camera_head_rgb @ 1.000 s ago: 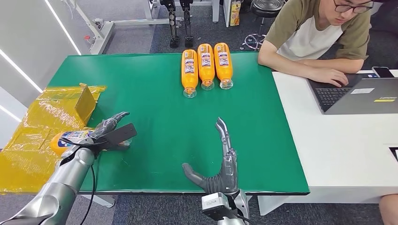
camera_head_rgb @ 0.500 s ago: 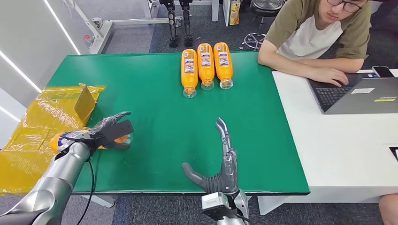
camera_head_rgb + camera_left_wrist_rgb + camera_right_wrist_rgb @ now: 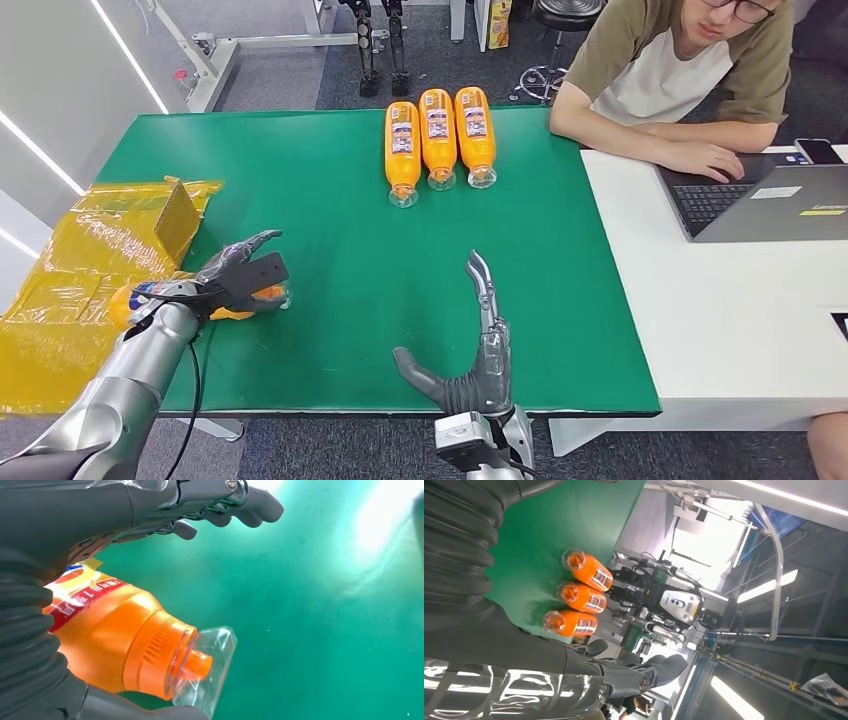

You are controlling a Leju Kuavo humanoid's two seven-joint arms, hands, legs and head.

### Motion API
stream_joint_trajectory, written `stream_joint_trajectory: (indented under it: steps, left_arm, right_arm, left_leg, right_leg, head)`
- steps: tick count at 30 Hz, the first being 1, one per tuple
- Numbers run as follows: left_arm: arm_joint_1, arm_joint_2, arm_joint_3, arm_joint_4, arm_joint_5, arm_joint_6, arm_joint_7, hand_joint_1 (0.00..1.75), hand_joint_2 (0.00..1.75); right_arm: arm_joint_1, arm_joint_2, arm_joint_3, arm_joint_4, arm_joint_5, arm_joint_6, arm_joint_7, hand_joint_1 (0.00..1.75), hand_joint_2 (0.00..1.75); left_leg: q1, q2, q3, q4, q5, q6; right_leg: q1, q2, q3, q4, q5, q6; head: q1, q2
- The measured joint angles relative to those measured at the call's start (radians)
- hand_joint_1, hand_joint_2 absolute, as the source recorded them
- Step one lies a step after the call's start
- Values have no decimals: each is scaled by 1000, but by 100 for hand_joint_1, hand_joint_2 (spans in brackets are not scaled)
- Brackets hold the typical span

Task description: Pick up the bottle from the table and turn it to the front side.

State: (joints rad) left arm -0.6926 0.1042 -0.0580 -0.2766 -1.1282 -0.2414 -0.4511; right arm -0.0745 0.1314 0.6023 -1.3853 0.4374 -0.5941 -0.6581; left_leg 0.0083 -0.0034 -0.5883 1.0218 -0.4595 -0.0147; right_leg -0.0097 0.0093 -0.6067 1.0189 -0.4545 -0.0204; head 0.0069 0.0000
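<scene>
An orange bottle with a printed label and a clear cap lies sideways in my left hand over the left edge of the green table. In the left wrist view the bottle sits against the palm, with the thumb under it and the fingers reaching past its cap end. My right hand stands open near the table's front edge, fingers stretched out and holding nothing. Three more orange bottles lie side by side at the far edge, caps toward me; the right wrist view shows these bottles too.
A yellow-wrapped box and yellow plastic lie on the left end of the table. A person sits at the white table on the right with a laptop and a phone.
My left hand with the bottle has edged slightly toward the table's middle. The right hand has barely shifted.
</scene>
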Motion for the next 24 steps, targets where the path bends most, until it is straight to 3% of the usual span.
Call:
stream_joint_trajectory:
  steps: [10, 17, 20, 24]
  left_arm:
    - [-23, 0, 3, -1, 35, 26, -62, 0, 175]
    - [-71, 3, 17, -19, 107, 55, -181, 0, 175]
    - [-93, 0, 19, -42, 155, 100, -227, 0, 175]
    - [-92, -27, 19, -128, 325, 244, -248, 0, 175]
  right_arm:
    - [17, 0, -17, -21, 16, 13, 1, 0, 175]
    - [28, 0, -27, -30, 26, 16, 0, 0, 175]
    - [33, 0, -32, -36, 35, 23, 3, 0, 175]
    - [37, 1, -36, -47, 50, 38, 15, 0, 175]
  left_leg:
    - [0, 0, 0, 0, 0, 0]
    - [0, 0, 0, 0, 0, 0]
    - [0, 0, 0, 0, 0, 0]
    - [0, 0, -1, 1, 0, 0]
  right_leg:
    - [0, 0, 0, 0, 0, 0]
    - [0, 0, 0, 0, 0, 0]
    - [0, 0, -1, 0, 0, 0]
    - [0, 0, -1, 0, 0, 0]
  head:
    - [0, 0]
    - [0, 0]
    - [0, 0]
    - [0, 0]
